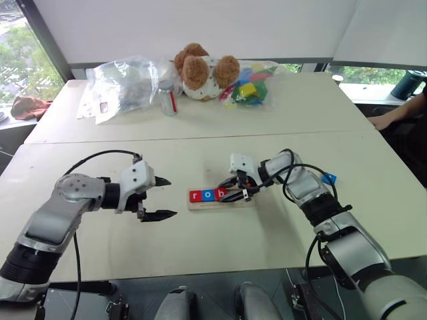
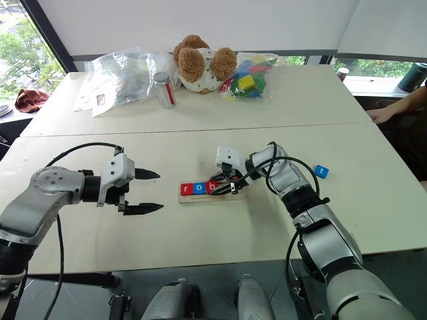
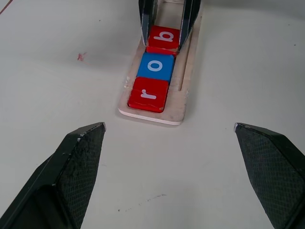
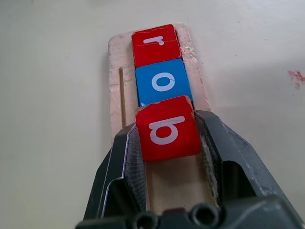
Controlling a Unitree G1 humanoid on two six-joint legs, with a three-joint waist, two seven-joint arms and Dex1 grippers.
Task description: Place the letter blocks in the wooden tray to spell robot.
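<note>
Right wrist view: right tool (image 4: pixel 167 143) clenched on b block (image 4: pixel 167 130), lengthwise along wooden tray (image 4: pixel 114 71).

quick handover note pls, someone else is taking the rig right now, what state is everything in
Left hand: open, holding nothing, hovering over the table left of the wooden tray.
Right hand: shut on the red b block, holding it in the tray right behind the blue o block.
Done: red r block and the blue o sit in the tray; b is in its third place but not yet let go.
Left: release b, then add the second o and the t. A blue t block lies on the table to the robot's right of the tray. I cannot see the second o.
</note>
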